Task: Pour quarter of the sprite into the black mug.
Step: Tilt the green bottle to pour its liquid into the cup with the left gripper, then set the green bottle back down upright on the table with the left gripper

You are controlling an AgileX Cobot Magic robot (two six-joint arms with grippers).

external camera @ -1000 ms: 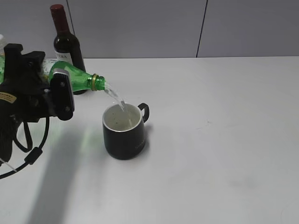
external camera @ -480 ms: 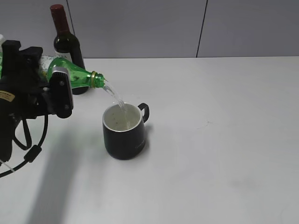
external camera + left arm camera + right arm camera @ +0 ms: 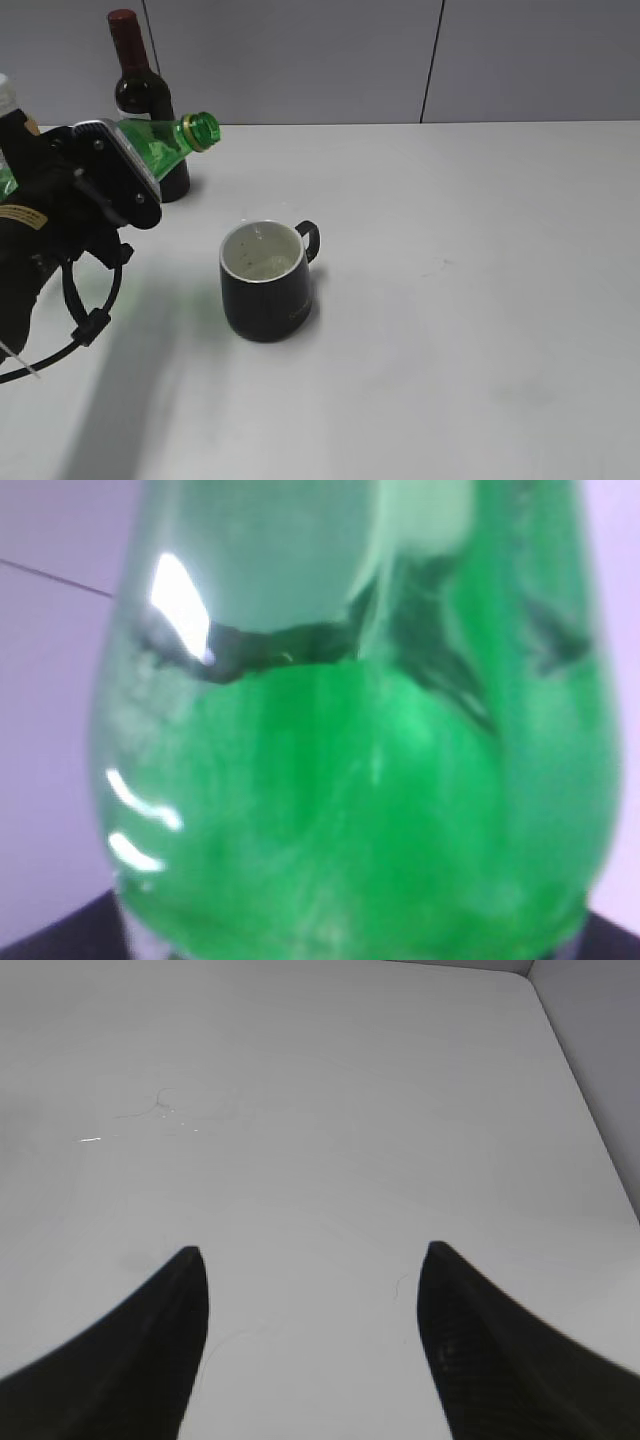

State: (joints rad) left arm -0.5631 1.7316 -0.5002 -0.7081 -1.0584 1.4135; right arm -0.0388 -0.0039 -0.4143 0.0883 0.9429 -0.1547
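White table (image 3: pixel 480 300), left fingers clamping sprite (image 3: pixel 165 145) (neck tilted up), right fingers (image 3: pixel 130 1360) wide, empty

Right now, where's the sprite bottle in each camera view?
Exterior view: the sprite is upper left, tilted, open mouth pointing up-right, held in the left end effector, with the wine bottle behind it.
Left wrist view: the sprite fills the picture, blurred green.
Right wrist view: not in it; only the open right end effector over the table.
Shared landmark: the white table.

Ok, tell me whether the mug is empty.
Not empty: the mug holds a little clear liquid against its white inside. No stream falls from the sprite.
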